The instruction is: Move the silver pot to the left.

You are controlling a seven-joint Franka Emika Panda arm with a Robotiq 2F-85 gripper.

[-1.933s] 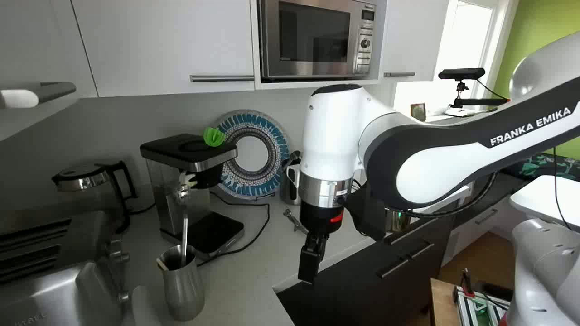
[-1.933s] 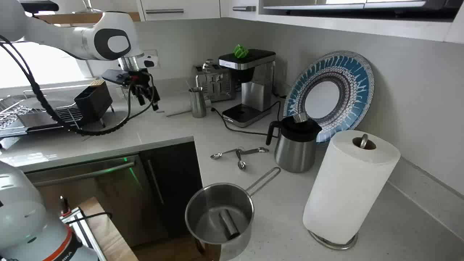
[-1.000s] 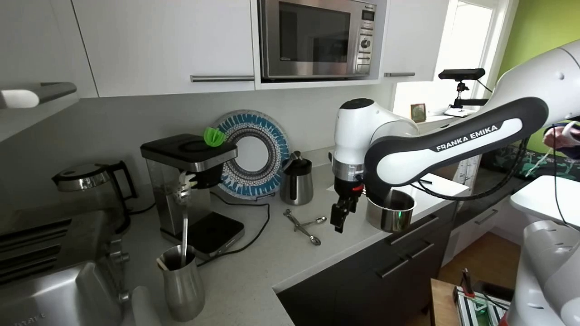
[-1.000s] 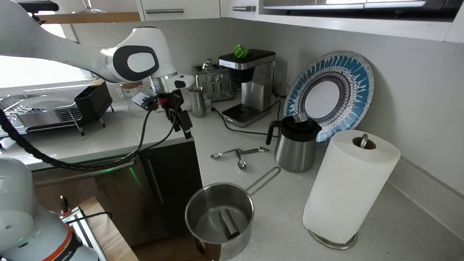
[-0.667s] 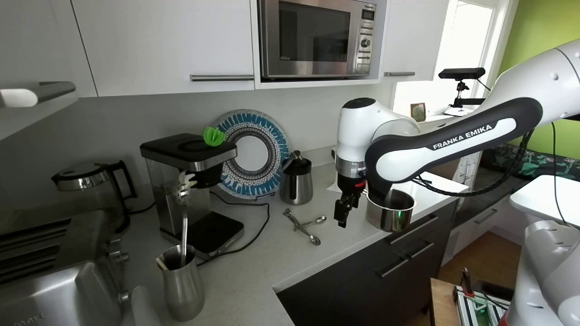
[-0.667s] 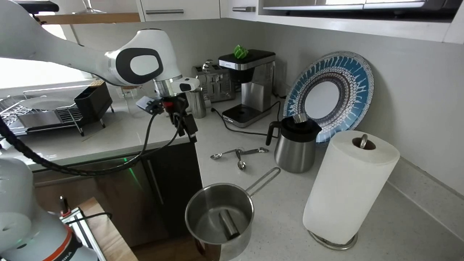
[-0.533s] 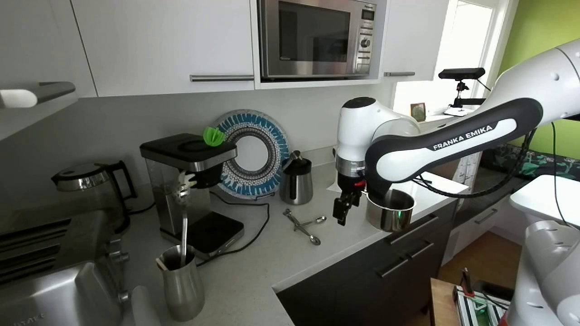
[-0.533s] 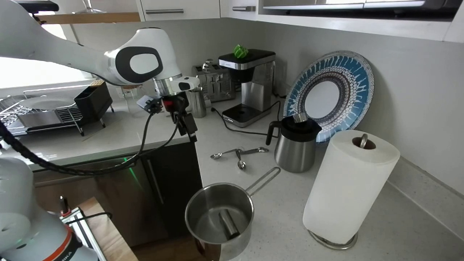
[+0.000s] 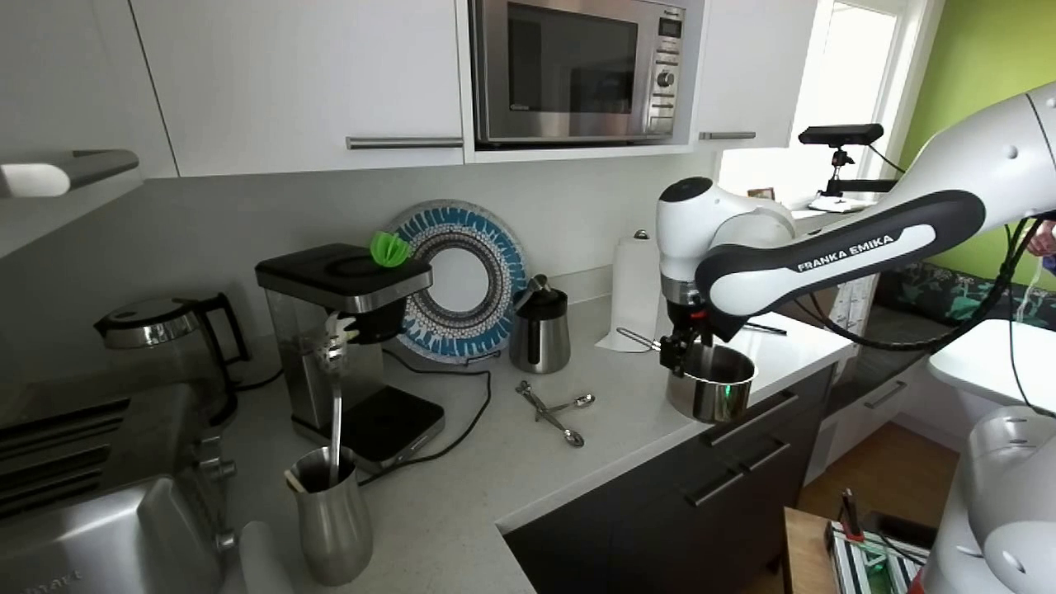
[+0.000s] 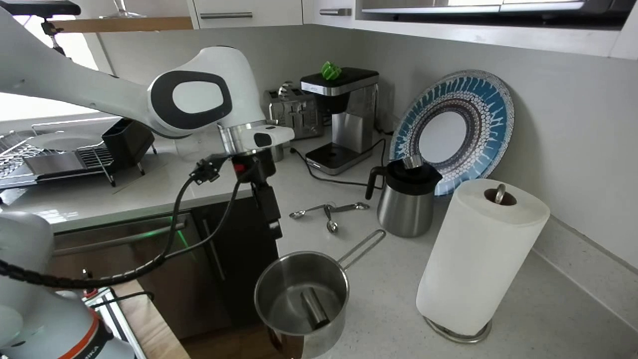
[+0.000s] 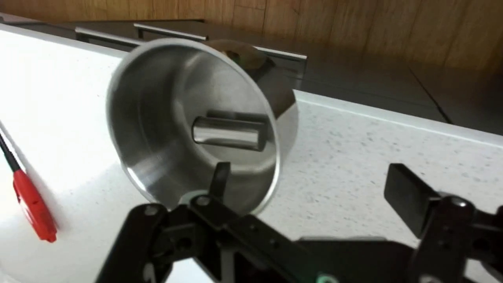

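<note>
The silver pot [image 9: 716,403] stands upright on the counter near its front edge, its wire handle pointing to the paper towel side. It shows in both exterior views [image 10: 284,304] and in the wrist view [image 11: 157,118]. A short steel cylinder [image 10: 314,306] lies inside it, also seen in the wrist view [image 11: 230,133]. My gripper [image 9: 675,356] is at the pot's rim on the measuring-spoon side; in an exterior view [image 10: 275,227] it hangs above and short of the rim. In the wrist view the gripper [image 11: 308,173] is open and empty, one finger overlapping the pot's mouth, the other over the counter.
Measuring spoons [image 9: 554,412], a steel jug with a black lid [image 10: 406,209] and a paper towel roll [image 10: 483,264] stand or lie near the pot. A red pen [image 11: 33,204] lies on the far side. The counter's front edge [image 11: 393,118] runs close by the pot.
My gripper has moved across the counter toward the pot, away from the toaster side, and now sits close to its rim. The pot and the other objects have not moved.
</note>
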